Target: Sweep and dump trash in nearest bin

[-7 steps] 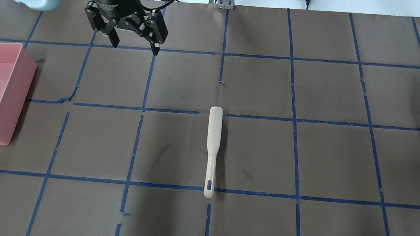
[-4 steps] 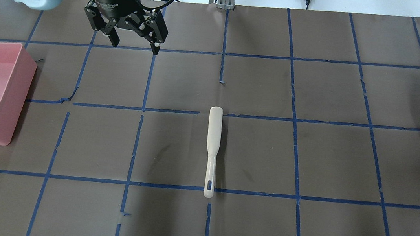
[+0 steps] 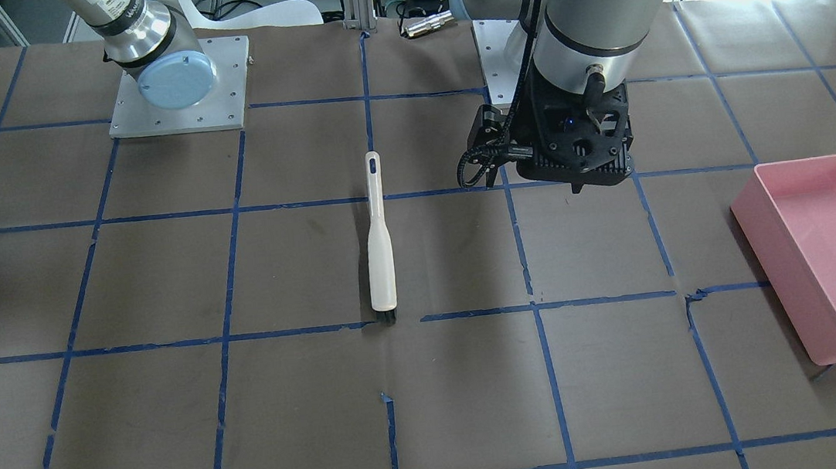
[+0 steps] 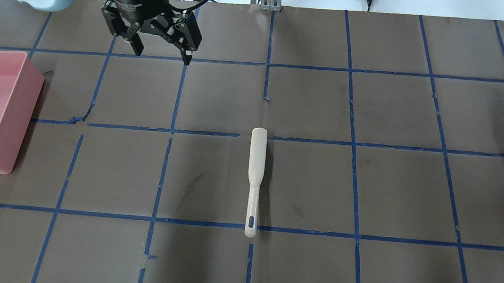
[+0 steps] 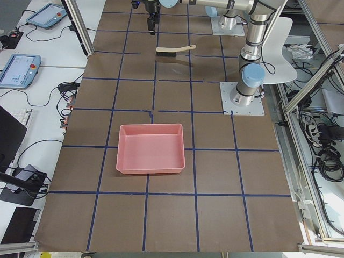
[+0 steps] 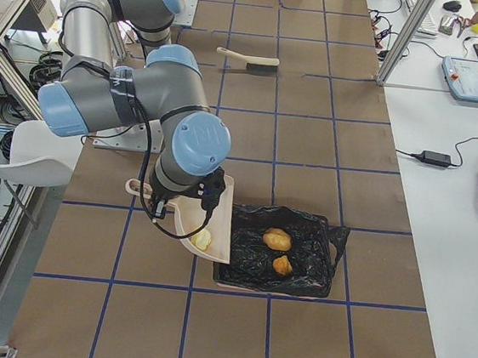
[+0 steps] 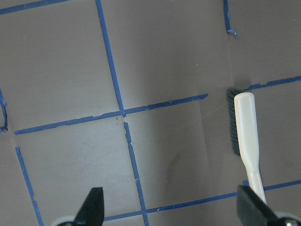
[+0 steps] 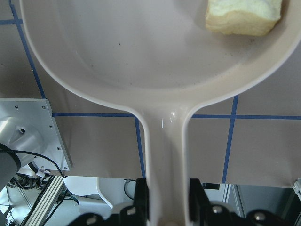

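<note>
Far left: pink bin (image 4: 25, 87) sits at the table's (image 4: 219, 95) left end, well apart from everything else. Left gripper (image 4: 163, 55) hovers over the far left-of-centre squares, jaws spread wide, nothing between them; its wrist view shows brown paper and blue tape, with the brush on the table below, by the right fingertip. Centre: brush (image 4: 254, 180) lies flat along the middle tape line, bristle head pointing away from the robot, handle end with the hang hole toward it, well apart from the left gripper. Nothing touches it. Right end, seen from the right side camera: a second bin with a black bag liner (image 6: 327, 239). Right gripper (image 8: 168, 195) is clamped on the dustpan (image 8: 141, 61) handle, one finger on each side of it. The pan is tilted with its mouth at the lined bin's near edge; cannot tell whether the lip touches the liner. One pale chunk (image 8: 244, 16) lies in the pan close to the lip. Inside the liner lie a rounded tan lump (image 6: 276, 238) and, just beside it, a smaller orange-brown lump (image 6: 282, 265).
</note>
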Motion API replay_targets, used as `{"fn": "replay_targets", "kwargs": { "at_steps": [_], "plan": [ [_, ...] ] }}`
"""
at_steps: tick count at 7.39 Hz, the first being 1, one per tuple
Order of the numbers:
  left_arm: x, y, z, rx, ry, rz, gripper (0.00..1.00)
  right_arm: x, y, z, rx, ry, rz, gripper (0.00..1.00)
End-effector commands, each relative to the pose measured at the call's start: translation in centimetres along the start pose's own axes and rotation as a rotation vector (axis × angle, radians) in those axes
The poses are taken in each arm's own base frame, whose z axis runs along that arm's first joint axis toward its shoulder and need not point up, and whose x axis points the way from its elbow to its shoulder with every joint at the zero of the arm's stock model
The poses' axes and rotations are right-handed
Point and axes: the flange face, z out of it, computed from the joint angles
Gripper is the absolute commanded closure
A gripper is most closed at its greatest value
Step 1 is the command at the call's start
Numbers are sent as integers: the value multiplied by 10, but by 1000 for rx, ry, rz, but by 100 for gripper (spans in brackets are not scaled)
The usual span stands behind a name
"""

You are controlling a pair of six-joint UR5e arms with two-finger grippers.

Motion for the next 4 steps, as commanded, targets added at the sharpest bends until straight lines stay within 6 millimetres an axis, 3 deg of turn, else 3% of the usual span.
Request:
{"fn": "replay_targets", "kwargs": {
  "at_steps": [1, 4],
  "plan": [
    [0, 0, 0, 0, 0, 0, 0, 0, 1, 0, -13, 6, 13, 96],
    [1, 0, 1, -1, 0, 1, 0, 0, 8, 2, -86, 12, 51, 96]
  ]
}}
